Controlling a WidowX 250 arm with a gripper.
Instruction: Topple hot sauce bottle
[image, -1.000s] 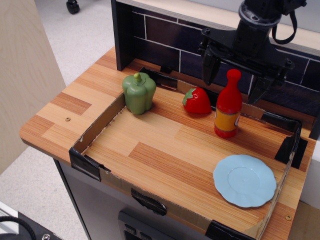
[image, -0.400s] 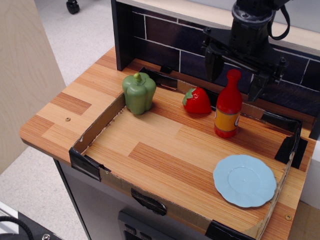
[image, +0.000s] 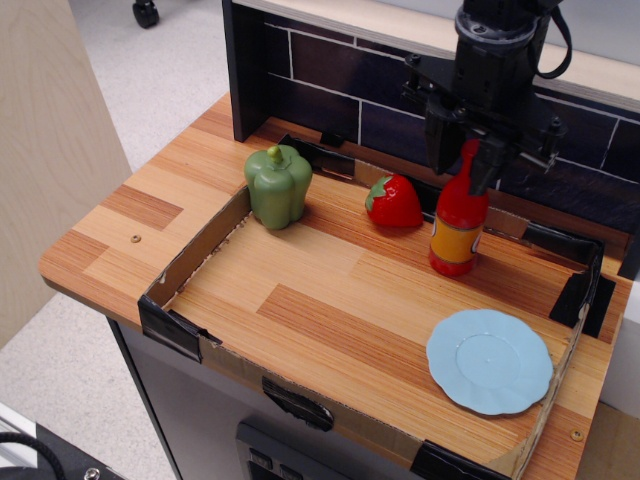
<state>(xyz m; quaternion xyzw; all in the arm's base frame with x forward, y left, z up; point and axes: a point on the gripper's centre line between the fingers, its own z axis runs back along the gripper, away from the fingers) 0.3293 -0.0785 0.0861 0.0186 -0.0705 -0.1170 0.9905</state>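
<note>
The hot sauce bottle (image: 453, 238) is a small red toy bottle with a yellow-orange label band. It stands upright at the back right of the wooden counter. My black gripper (image: 463, 158) hangs from above with its two fingers closed in on the bottle's red cap and neck, one on each side. The cap is partly hidden between the fingers. The bottle's base rests on the wood.
A red toy strawberry (image: 394, 201) lies just left of the bottle. A green toy pepper (image: 277, 185) stands at the back left. A light blue plate (image: 489, 360) lies at the front right. A low cardboard wall (image: 195, 250) rims the area; a dark tiled backsplash (image: 330, 70) stands behind.
The gripper's fingers were spread wide behind the bottle's top. They have now closed in on the cap and neck. The bottle stays upright in the same spot.
</note>
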